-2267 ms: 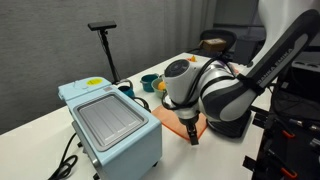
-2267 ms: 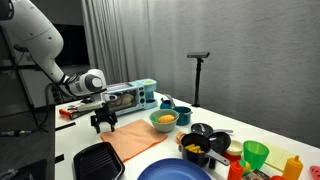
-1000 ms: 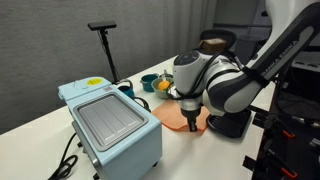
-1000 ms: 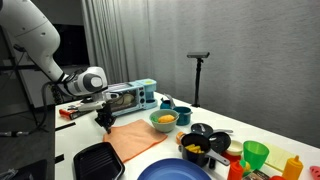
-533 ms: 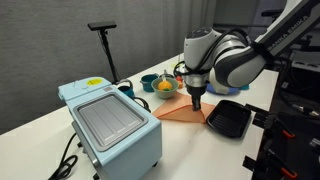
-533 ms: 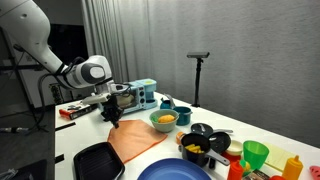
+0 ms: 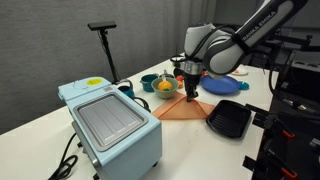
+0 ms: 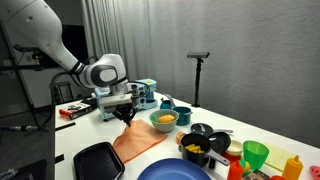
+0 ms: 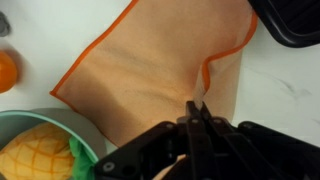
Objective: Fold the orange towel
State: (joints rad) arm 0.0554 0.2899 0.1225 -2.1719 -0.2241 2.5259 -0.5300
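The orange towel [image 7: 178,110] [image 8: 146,146] lies on the white table between the black tray and the teal bowl. My gripper [image 7: 191,93] [image 8: 126,116] hangs just above it, shut on one corner of the towel, which it holds lifted off the table. In the wrist view the fingertips [image 9: 197,108] pinch a raised orange edge, and the rest of the towel [image 9: 150,60] spreads flat below with a crease running up from the pinch.
A black tray [image 7: 228,120] [image 8: 97,162] sits beside the towel. A teal bowl with yellow fruit [image 7: 165,86] [image 8: 164,120] [image 9: 30,150] borders its other side. A light blue toaster oven [image 7: 110,125], a blue plate [image 8: 175,172] and several cups and bottles stand around.
The arm has moved a short way toward the bowl and up, and now holds the pinched towel corner. The jaws have shut.
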